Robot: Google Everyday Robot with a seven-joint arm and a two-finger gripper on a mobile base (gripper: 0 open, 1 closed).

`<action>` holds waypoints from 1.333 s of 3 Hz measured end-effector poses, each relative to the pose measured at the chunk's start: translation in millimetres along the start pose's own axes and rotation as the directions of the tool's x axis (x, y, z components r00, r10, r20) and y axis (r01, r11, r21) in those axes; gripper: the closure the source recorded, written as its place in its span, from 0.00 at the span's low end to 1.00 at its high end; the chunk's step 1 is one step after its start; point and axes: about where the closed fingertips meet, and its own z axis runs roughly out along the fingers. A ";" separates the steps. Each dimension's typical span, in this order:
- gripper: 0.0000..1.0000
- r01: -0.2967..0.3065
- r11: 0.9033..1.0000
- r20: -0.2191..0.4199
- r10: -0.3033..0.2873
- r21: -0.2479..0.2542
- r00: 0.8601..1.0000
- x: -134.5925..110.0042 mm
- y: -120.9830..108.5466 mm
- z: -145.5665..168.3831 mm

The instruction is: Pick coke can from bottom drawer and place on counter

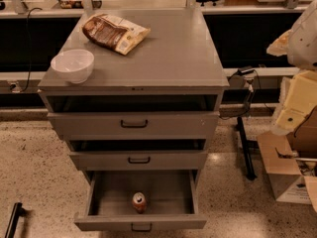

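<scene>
The counter (173, 53) was logged topmost; the bottom drawer (141, 224) was found pulled open; the gripper (294, 39) was seen at the right edge, level with the counter, well apart from the drawer — it was open; a chip bag (115, 32) and white bowl (73, 65) were seen on the counter; the coke can (139, 202) was found upright near the drawer front — it could be tipped by an off-centre approach, or the drawer walls clipped.

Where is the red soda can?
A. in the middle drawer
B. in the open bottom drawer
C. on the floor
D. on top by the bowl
B: the coke can stands in the open bottom drawer, near its front; the counter holds a white bowl and a snack bag. The gripper is in view.
</scene>
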 end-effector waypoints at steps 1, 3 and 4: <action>0.00 0.000 1.000 0.000 0.000 0.000 1.000 0.0 0.0 0.0; 0.00 0.000 0.998 0.121 0.007 -0.060 0.993 3.0 9.8 55.7; 0.00 0.030 0.995 0.307 0.000 -0.095 0.952 2.6 48.9 112.9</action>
